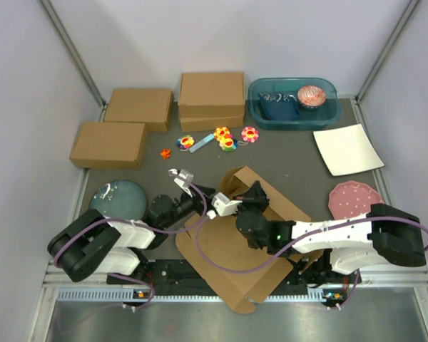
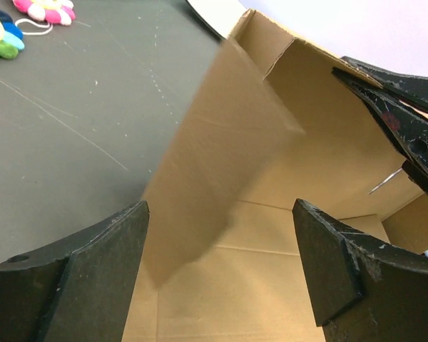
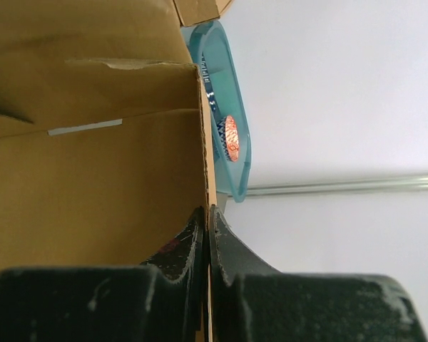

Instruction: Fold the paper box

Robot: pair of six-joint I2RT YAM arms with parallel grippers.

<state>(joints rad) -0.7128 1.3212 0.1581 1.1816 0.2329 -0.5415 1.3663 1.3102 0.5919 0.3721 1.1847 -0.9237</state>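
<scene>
The paper box [image 1: 225, 260] lies partly folded on the dark mat between my two arms, with one wall raised at its far side. My right gripper [image 1: 255, 197] is shut on the top edge of that raised wall. In the right wrist view the two fingers pinch the thin cardboard edge [image 3: 208, 222]. My left gripper [image 1: 222, 207] stands wide open over the box's inner floor [image 2: 271, 285]. A loose, blurred flap [image 2: 214, 157] hangs between its spread fingers and touches neither. The right gripper's dark fingers [image 2: 406, 132] show at the upper right of the left wrist view.
Four ready-made cardboard boxes [image 1: 108, 144] [image 1: 138, 107] [image 1: 211, 100] stand at the back left. A teal bin [image 1: 292, 107] sits at the back right, with a white sheet [image 1: 347, 148] and a pink plate [image 1: 354, 199] nearer. A blue-grey plate [image 1: 119, 198] lies left, and flower toys [image 1: 225, 137] lie behind the box.
</scene>
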